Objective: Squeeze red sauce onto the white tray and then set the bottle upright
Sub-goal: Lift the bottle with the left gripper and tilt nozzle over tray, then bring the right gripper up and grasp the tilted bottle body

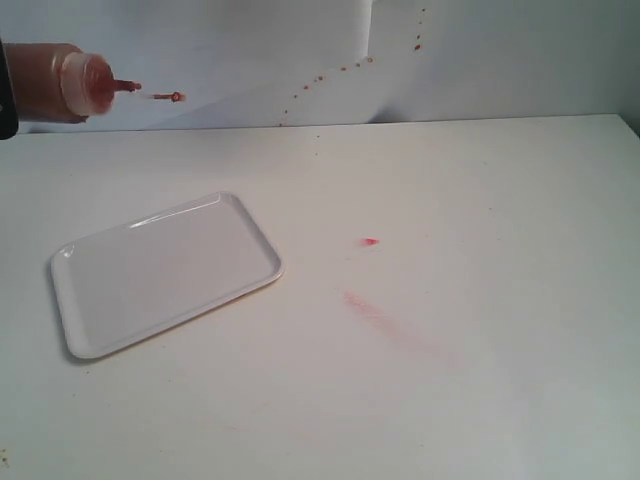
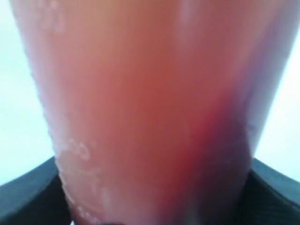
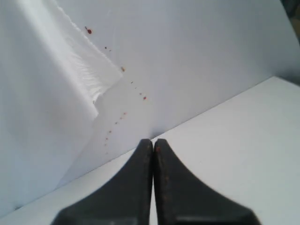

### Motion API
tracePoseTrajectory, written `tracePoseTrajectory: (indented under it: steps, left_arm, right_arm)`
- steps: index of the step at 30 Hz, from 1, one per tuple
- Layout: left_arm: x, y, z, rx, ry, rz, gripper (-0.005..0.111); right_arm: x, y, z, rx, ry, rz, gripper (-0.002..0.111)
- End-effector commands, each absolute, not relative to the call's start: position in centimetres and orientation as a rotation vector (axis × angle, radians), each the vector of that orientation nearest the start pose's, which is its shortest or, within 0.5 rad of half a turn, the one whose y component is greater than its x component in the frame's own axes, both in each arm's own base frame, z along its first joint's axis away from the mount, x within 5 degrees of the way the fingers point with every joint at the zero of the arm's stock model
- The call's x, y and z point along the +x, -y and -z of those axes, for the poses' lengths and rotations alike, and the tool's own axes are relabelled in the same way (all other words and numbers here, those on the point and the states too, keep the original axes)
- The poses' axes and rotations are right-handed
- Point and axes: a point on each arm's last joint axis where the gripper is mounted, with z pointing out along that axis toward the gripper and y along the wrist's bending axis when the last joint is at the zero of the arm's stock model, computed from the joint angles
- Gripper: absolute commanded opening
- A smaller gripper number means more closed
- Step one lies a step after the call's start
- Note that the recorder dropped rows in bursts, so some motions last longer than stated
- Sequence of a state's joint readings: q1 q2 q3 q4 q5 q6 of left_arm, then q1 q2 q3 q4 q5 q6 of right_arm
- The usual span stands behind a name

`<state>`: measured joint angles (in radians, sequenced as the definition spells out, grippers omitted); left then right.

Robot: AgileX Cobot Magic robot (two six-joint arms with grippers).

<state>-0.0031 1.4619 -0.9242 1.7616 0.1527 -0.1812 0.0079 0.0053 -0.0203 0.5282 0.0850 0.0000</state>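
Pinkish smears (image 1: 380, 315) on table (image 1: 480, 200), 3 o'clock of white tray (image 1: 160, 270); specks (image 1: 340, 70) on wall. Aloft at tray's 11 o'clock: bottle (image 1: 50, 82), sideways, red sauce (image 2: 211, 154) inside, clamped in left gripper (image 2: 150, 206). Over by wall, right gripper (image 3: 153, 150) pinched closed.

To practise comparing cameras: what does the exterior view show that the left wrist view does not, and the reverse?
Only the exterior view: the tray, the nozzle pointing sideways, and red smears on the table.
Only the left wrist view: dark fingers flanking the bottle on both sides, very close up.
Both: the reddish-orange bottle.
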Motion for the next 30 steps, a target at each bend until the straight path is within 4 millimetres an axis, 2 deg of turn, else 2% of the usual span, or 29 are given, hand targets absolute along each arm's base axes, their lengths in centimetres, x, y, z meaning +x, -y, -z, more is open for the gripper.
tracePoseTrajectory:
  steps: [1,4,8,11,13,18,22,23,24,25,26,27,28,29,30]
  left_arm:
    - [32.5,-1.7,-28.8,1.551,-1.559,-1.226,0.000]
    - [32.8,-1.7,-28.3,1.629,-1.530,-1.264,0.000]
    - [33.2,-2.4,-27.5,1.717,-1.534,-1.362,0.000]
    - [33.5,-2.6,-27.4,1.728,-1.541,-1.391,0.000]
    - [33.6,-2.5,-27.6,1.740,-1.523,-1.399,0.000]
    - [33.8,-2.7,-28.3,1.785,-1.477,-1.468,0.000]
    - [33.9,-2.5,-28.3,1.805,-1.447,-1.448,0.000]
    - [33.9,-2.3,-28.3,1.829,-1.423,-1.447,0.000]
    - [33.9,-2.2,-28.2,1.835,-1.415,-1.445,0.000]
    - [34.0,-1.8,-28.2,1.842,-1.402,-1.440,0.000]
    - [33.9,-1.6,-28.1,1.856,-1.393,-1.436,0.000]
    - [33.8,-1.2,-27.7,1.937,-1.332,-1.454,0.000]
    - [33.7,-1.0,-27.5,1.980,-1.297,-1.463,0.000]
    - [33.6,-0.6,-27.3,2.014,-1.269,-1.469,0.000]
    - [33.6,-0.4,-27.3,2.014,-1.268,-1.473,0.000]
  right_arm:
    - [4.6,-1.4,-24.7,0.260,-1.488,-0.598,0.000]
    - [3.6,-2.1,-27.5,0.092,-1.428,-0.649,0.000]
    - [3.8,-4.0,-30.3,-0.175,-1.487,-0.758,0.000]
    - [5.5,-5.8,-32.0,-0.411,-1.540,-0.758,0.000]
    - [7.2,-6.6,-33.1,-0.469,-1.563,-0.755,0.000]
    - [13.3,-8.8,-35.6,-0.563,-1.645,-0.689,0.000]
    - [19.5,-11.1,-36.2,-0.596,-1.740,-0.700,0.000]
    - [22.2,-12.1,-35.8,-0.610,-1.783,-0.712,0.000]
    - [23.6,-12.6,-35.4,-0.622,-1.803,-0.710,0.000]
    - [25.9,-13.4,-34.4,-0.655,-1.840,-0.690,0.000]
    - [27.1,-13.9,-33.8,-0.714,-1.849,-0.659,0.000]
    - [29.2,-14.8,-32.3,-0.838,-1.856,-0.617,0.002]
    - [30.2,-15.2,-31.5,-0.877,-1.857,-0.608,0.006]
    - [31.7,-15.9,-30.4,-0.942,-1.851,-0.600,0.017]
    - [32.8,-16.5,-29.6,-1.013,-1.831,-0.596,0.034]
